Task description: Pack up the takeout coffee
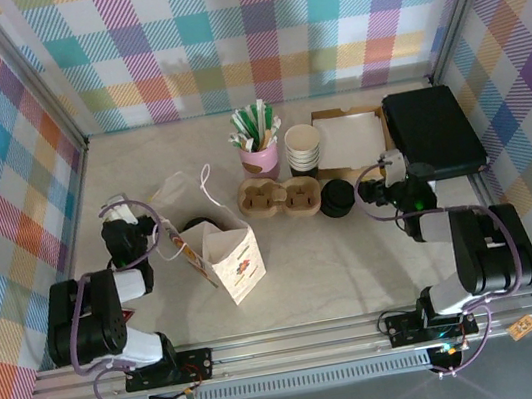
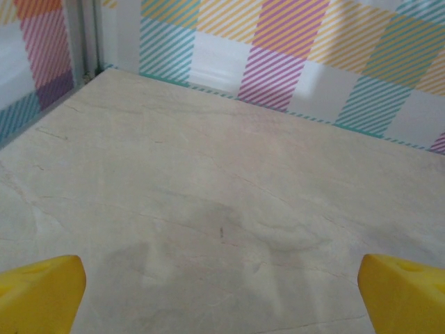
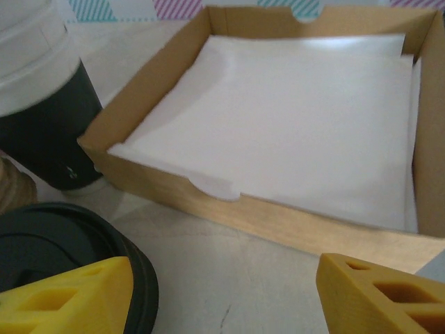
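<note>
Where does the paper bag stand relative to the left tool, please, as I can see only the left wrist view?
Observer: The white paper bag stands to the right of the open left tool, nearer the arm bases.
Operator: Thank you. And what is the right tool facing?
Observer: The right tool is open and faces a cardboard box holding white paper.

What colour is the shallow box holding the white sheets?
Plain cardboard brown. The box shows best in the right wrist view.
</note>
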Controlling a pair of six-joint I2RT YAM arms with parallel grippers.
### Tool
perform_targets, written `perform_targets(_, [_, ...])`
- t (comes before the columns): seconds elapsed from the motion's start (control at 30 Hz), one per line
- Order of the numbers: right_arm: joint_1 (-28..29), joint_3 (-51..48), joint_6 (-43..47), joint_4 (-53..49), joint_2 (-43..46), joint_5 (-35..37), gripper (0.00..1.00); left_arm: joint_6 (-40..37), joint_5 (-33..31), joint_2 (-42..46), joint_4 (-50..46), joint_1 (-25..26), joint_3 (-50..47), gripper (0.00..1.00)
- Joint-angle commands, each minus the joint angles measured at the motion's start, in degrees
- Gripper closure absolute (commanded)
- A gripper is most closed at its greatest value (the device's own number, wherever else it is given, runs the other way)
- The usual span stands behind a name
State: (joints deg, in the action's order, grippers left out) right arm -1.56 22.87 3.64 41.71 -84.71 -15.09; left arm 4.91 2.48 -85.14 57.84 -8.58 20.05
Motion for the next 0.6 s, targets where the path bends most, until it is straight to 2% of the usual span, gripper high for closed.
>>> perform_targets(0.0, [-0.42,0.47,-0.99,5.37,-1.90,-1.22,0.29,0.34,4.89,-2.96,8.86,-0.91,0.76,0.00])
perform_targets(0.07, [-0.37,-0.14,-1.27,7.00,-2.55,-0.48,0.28,-0.79,5.73,-0.36,5.26,-0.91,0.92,0.00])
perform_targets(0.2, [-0.37,-0.11,-1.28,6.91,-2.52,-0.62,0.28,-3.29,4.91,13.02,-19.34,-0.21,4.33,0.00])
perform_targets(0.23, [-0.37,-0.10,-1.31,6.92,-2.63,-0.47,0.28,-3.97,3.78,14.59,-21.35,0.44,4.06,0.00])
perform_targets(0.37, [-0.41,-0.45,-2.12,8.25,-3.32,1.10,0.25,-3.44,3.01,13.06,-12.67,2.41,-0.23,0.00])
perform_targets(0.57, [-0.37,-0.64,-2.11,8.54,-3.27,1.16,0.24,-4.75,2.96,13.77,-15.08,2.69,0.25,0.00])
